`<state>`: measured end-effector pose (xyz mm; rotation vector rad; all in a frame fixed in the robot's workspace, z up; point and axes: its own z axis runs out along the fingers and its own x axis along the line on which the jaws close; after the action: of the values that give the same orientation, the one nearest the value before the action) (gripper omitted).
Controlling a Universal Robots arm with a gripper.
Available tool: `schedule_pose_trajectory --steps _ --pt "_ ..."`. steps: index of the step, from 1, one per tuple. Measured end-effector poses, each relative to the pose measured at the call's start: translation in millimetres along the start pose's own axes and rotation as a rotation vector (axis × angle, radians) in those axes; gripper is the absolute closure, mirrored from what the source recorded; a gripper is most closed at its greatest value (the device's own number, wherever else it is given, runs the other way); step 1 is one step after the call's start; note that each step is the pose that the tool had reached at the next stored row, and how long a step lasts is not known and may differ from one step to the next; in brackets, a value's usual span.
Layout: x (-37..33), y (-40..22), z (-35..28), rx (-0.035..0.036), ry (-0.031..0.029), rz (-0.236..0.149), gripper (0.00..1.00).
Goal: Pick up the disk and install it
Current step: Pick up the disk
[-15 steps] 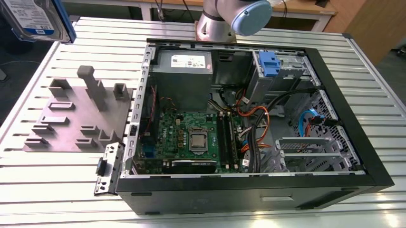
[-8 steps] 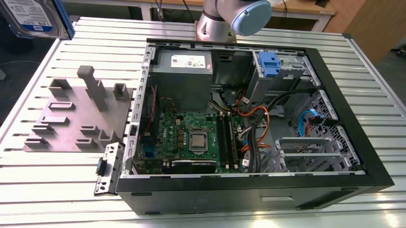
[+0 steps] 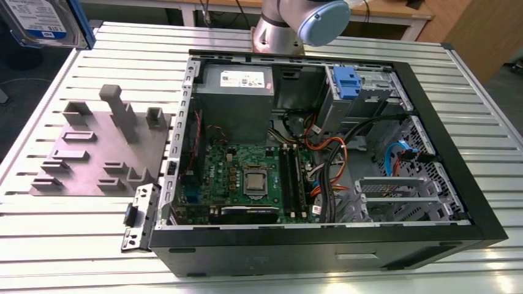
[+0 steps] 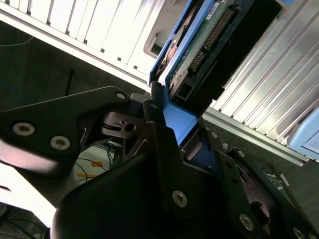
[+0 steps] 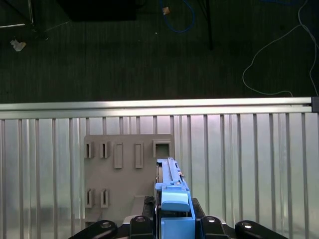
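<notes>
Disk [image 5: 172,196], blue-and-white label [image 3: 39,18], in end effector [image 4: 172,127]

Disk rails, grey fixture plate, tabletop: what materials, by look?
On the disk, rails: likely plastic, solid blue, smooth moulded look. Grey fixture plate: seems plastic, possibly printed; matte, uniform colour. Tabletop: looks like aluminium, bright ribbed slats with glare.

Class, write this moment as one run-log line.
gripper: shut on disk | disk: lifted clear of grey fixture plate | computer case: open, disk not installed
</notes>
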<state>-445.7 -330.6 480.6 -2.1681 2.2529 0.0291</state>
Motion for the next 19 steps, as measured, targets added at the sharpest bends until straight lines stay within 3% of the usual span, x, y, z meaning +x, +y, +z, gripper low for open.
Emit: schedule_pose_trajectory --steps 7,19 --pt "0.0 0.0 -1.8 0.0000 0.0000 0.000 0.63" --pt "-0.3 0.0 -13.7 -0.0001 0.0001 0.000 0.63"
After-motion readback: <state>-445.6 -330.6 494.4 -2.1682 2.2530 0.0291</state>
